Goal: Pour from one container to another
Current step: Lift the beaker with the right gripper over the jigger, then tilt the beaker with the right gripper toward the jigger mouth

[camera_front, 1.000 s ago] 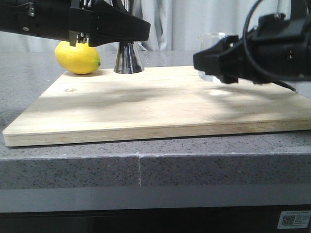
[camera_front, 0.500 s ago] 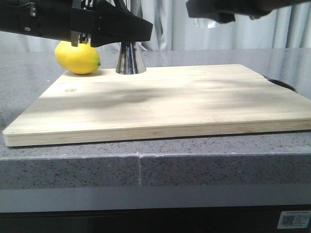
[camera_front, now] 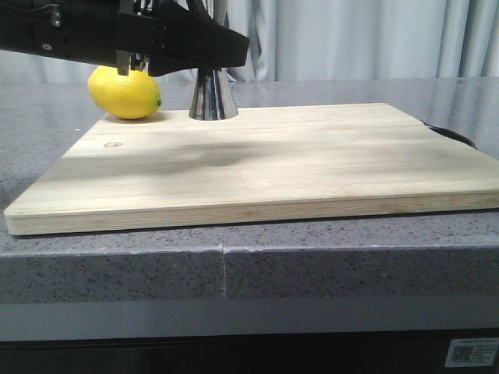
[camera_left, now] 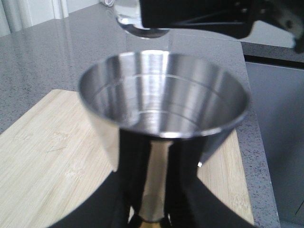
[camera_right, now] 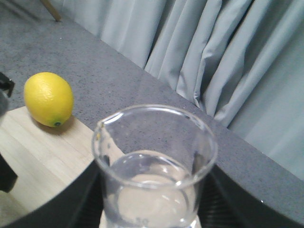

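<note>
The steel jigger (camera_front: 212, 97) is held in the air above the wooden board (camera_front: 257, 164), its top hidden behind my left gripper (camera_front: 222, 51). In the left wrist view my left gripper (camera_left: 149, 190) is shut on the jigger's narrow waist, and its open upper cup (camera_left: 164, 99) looks empty. The glass beaker (camera_left: 137, 21) hangs just beyond and above the cup's rim, held by my right gripper (camera_left: 204, 14). Seen from the right wrist, my right gripper (camera_right: 154, 199) is shut on the upright beaker (camera_right: 154, 161), which holds clear liquid. The right arm is out of the front view.
A yellow lemon (camera_front: 125, 93) lies on the wooden board left of the jigger, also seen as the lemon (camera_right: 49, 99) from the right wrist. A dark object (camera_front: 451, 135) pokes out past the board's right edge. Curtains hang behind.
My right gripper has lifted the beaker off the board's right side, up and left, out of the front view. The jigger has shifted slightly right in the left gripper.
</note>
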Robot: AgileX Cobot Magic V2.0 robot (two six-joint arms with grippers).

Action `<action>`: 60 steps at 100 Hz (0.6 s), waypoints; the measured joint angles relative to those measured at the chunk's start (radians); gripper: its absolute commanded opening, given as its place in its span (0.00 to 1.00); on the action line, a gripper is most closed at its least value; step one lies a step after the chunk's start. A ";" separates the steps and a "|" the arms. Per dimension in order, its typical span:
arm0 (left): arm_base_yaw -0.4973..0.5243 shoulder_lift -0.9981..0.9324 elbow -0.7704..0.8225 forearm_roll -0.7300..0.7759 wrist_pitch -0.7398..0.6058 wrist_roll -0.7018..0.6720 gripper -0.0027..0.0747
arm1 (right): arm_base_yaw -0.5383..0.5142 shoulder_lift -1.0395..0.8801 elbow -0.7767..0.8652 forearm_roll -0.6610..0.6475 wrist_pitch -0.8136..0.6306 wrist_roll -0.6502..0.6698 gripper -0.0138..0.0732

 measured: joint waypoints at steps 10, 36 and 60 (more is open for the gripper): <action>-0.008 0.000 0.000 0.000 0.000 0.000 0.11 | 0.026 -0.007 0.000 -0.013 0.006 0.000 0.40; -0.027 0.000 0.000 0.000 0.000 0.000 0.11 | 0.072 -0.007 -0.007 -0.044 0.040 0.000 0.40; -0.038 0.000 0.000 0.002 0.000 0.000 0.11 | 0.091 -0.007 -0.048 -0.082 0.069 0.000 0.40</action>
